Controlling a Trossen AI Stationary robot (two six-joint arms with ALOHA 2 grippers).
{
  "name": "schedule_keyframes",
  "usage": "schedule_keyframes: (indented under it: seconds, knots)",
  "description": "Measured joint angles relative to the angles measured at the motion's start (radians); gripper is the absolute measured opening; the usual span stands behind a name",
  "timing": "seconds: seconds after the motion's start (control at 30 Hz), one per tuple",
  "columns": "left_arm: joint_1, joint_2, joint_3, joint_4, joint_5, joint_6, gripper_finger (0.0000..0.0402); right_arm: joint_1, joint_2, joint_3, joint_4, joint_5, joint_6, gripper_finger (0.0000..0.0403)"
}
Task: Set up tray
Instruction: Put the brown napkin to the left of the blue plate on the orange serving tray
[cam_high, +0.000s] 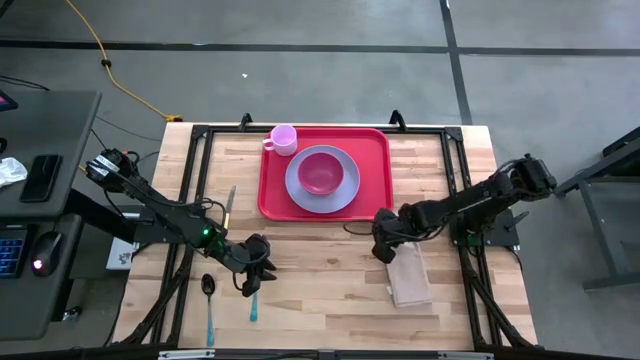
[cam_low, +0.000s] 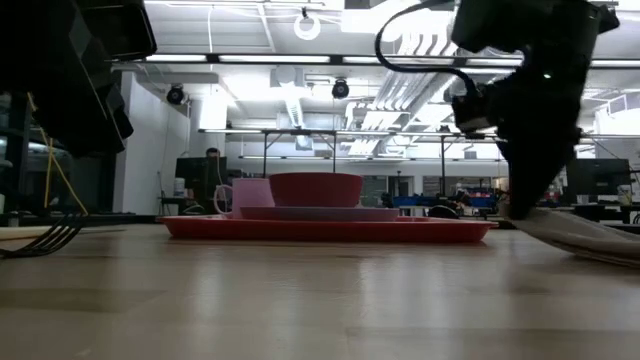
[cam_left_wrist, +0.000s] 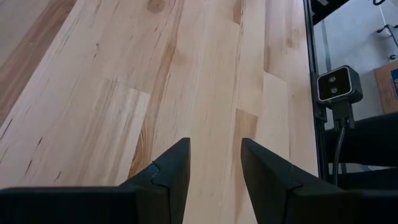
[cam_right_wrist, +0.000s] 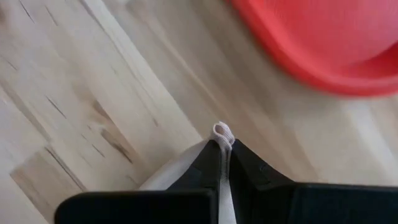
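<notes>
right hand (cam_right_wrist: 222, 163) was clamped on the tan folded napkin (cam_high: 409, 277) just off the flat red plastic tray (cam_high: 375, 150) at the wooden tabletop (cam_high: 330, 270) back-centre; left hand (cam_left_wrist: 214, 171) hovered with fingers apart.

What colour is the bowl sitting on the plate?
The bowl is a deep pink, seen best in the high view, on the lavender plate.

No text, label, brand, number or sign can be read in any of the views, neither on the tray (cam_high: 378, 170), the table (cam_high: 330, 270), the arms, nor in the room behind.
</notes>
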Motion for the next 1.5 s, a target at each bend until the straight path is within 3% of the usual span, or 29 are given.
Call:
schedule_keyframes:
  seconds: [0.57,0.97,1.5]
  knots:
    - [0.0,0.0,0.0,-0.025,0.002,0.026,0.0172,-0.166,-0.001,0.118,-0.081,0.087,-0.178,0.0]
    - [0.0,0.0,0.0,-0.03,0.001,0.02,0.0172,-0.353,-0.001,0.118,0.051,0.085,-0.362,0.0]
    - [0.0,0.0,0.0,-0.03,-0.006,-0.012,0.0172,-0.661,-0.001,0.118,0.21,-0.055,-0.638,0.0]
